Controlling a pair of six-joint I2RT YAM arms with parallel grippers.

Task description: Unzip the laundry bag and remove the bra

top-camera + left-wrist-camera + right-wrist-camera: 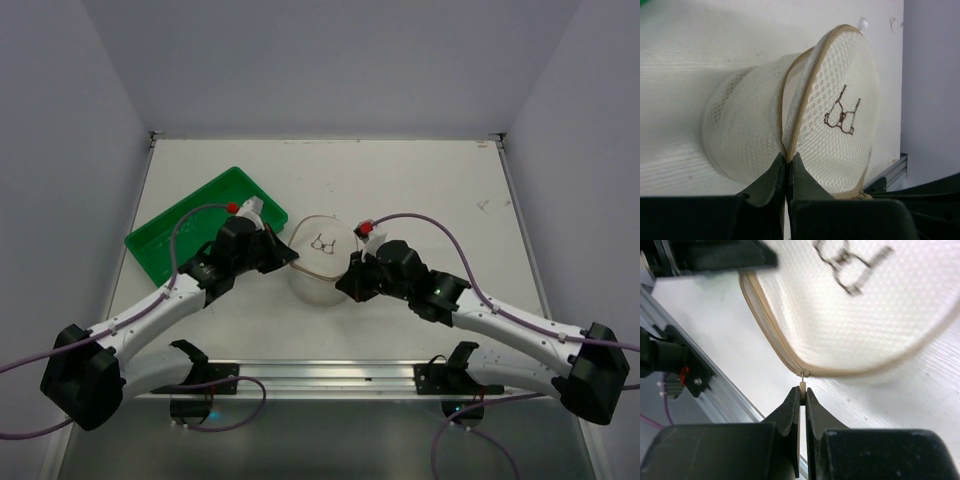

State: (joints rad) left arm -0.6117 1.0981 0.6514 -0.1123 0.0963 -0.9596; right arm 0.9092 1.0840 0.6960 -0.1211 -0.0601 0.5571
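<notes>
The laundry bag point(322, 255), a round off-white mesh case with a small dark bra drawing on its face, sits mid-table between both arms. My left gripper point(290, 258) is shut on the bag's tan zip rim point(805, 85), and the fingertips point(777, 167) pinch the seam on the bag's left side point(788, 159). From the right, my right gripper point(350, 278) is shut on the small pale zip pull point(803, 386) hanging from the rim of the bag point(855, 315). The bra itself is hidden.
A green rectangular tray point(200, 225) lies at the back left, just behind my left arm. An aluminium rail point(330, 375) runs along the table's near edge. Grey walls close in both sides and the back.
</notes>
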